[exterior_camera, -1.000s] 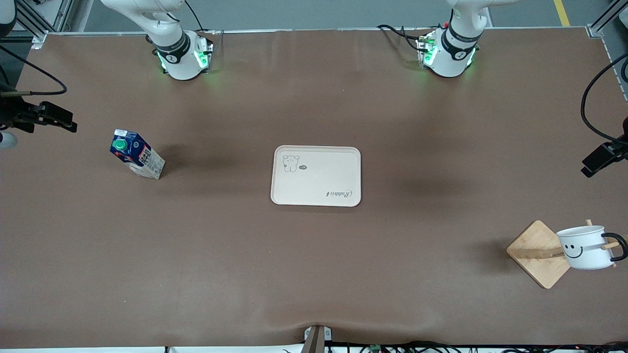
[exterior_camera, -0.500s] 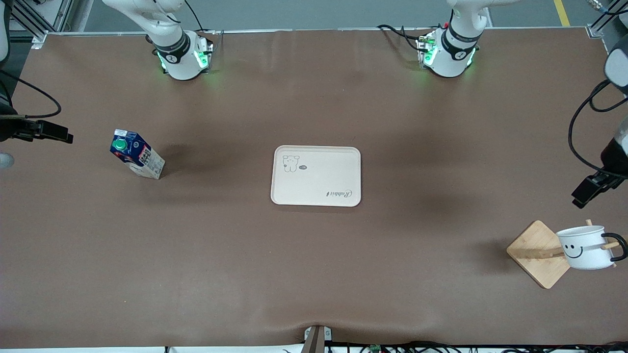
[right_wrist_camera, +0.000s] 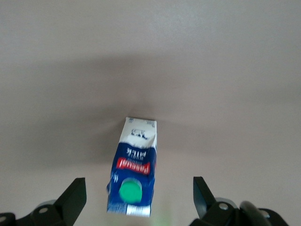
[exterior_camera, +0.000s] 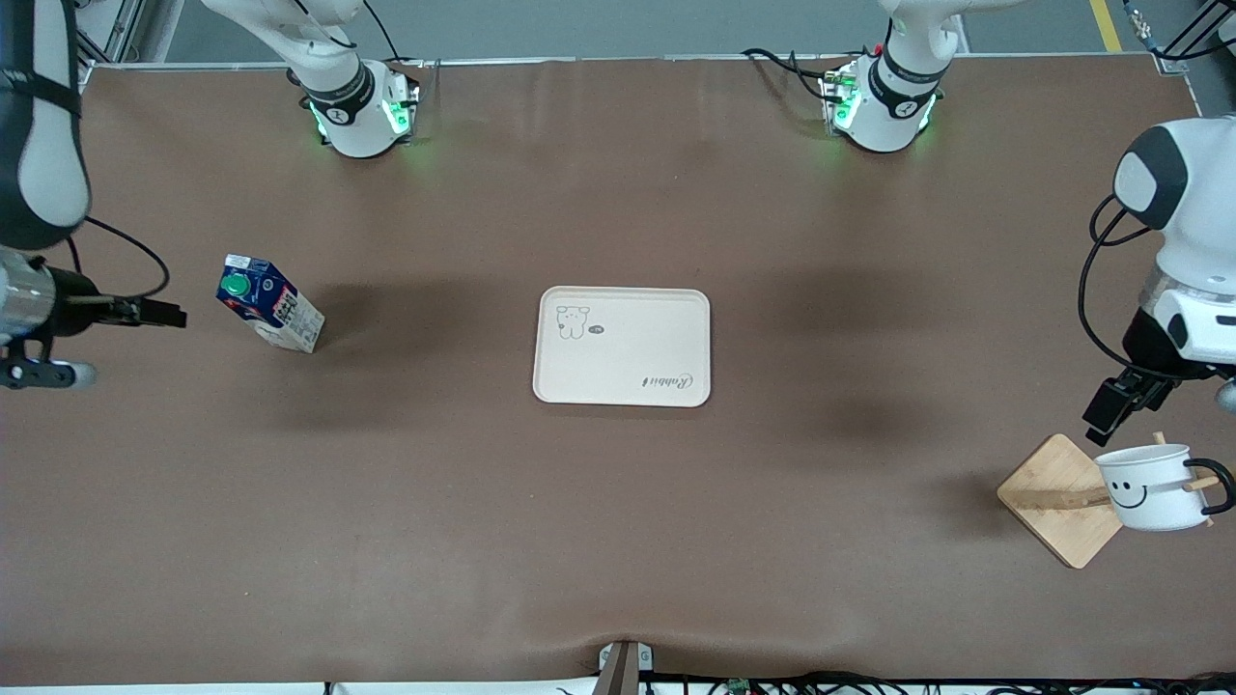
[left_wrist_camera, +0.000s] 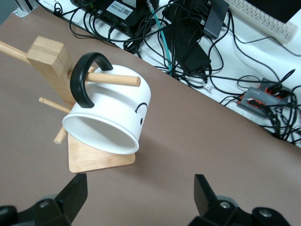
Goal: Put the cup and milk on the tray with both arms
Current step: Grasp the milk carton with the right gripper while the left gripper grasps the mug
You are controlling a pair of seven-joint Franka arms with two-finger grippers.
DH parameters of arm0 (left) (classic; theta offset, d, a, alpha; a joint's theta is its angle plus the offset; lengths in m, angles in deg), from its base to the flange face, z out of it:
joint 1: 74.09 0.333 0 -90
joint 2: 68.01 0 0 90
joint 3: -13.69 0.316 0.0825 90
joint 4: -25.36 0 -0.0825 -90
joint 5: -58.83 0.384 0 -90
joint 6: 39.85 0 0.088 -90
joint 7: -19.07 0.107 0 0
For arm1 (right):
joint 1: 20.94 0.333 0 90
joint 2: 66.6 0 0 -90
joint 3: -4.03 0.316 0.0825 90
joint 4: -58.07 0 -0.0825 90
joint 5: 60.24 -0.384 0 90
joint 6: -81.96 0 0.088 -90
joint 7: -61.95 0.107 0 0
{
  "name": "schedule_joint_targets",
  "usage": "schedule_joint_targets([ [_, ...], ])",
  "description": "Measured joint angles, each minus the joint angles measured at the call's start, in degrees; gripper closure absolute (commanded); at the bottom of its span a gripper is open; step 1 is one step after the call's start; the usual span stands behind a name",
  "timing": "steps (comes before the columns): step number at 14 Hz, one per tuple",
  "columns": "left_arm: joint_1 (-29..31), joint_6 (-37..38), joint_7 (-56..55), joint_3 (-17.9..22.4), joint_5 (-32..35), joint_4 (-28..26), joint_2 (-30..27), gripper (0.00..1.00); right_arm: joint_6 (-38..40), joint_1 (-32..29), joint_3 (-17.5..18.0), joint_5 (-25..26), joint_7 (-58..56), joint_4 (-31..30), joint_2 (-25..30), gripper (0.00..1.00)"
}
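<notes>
The milk (exterior_camera: 271, 305) stands toward the right arm's end of the table and is seen from above in the right wrist view (right_wrist_camera: 134, 165), green cap up. My right gripper (exterior_camera: 164, 315) is open and empty beside the milk, apart from it; its own view (right_wrist_camera: 137, 197) shows the carton between its spread fingers. The cup (exterior_camera: 1152, 487) hangs by its black handle on a wooden rack peg at the left arm's end. My left gripper (exterior_camera: 1110, 407) is open and empty just above the rack, a little short of the cup (left_wrist_camera: 110, 117). The tray (exterior_camera: 623, 345) lies at the table's middle.
The wooden rack (exterior_camera: 1060, 498) has a square base, a post and several pegs (left_wrist_camera: 115, 79). Cables and power boxes (left_wrist_camera: 188, 33) lie off the table's edge past the rack.
Both arms have swung in from the table's ends. My right gripper has moved toward the milk. My left gripper has come down toward the cup on the rack. Cup, milk and tray have not moved.
</notes>
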Motion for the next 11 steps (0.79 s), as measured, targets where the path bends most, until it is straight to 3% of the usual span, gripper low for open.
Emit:
schedule_joint_targets([
  [2,0.1,-1.0,-1.0,0.0,4.8,0.0,1.2,0.0,-2.3,-0.6,-0.1,0.0,0.0,-3.7,-0.4,0.0],
  [5,0.1,-3.6,-2.8,0.0,6.9,0.0,3.2,0.0,-2.4,-1.1,-0.1,-0.2,0.0,-7.5,-0.2,0.0],
  [11,0.4,-10.3,-3.3,1.3,11.2,0.6,8.3,0.18,-3.3,-2.2,-0.1,-4.4,0.3,-14.3,1.4,0.0],
])
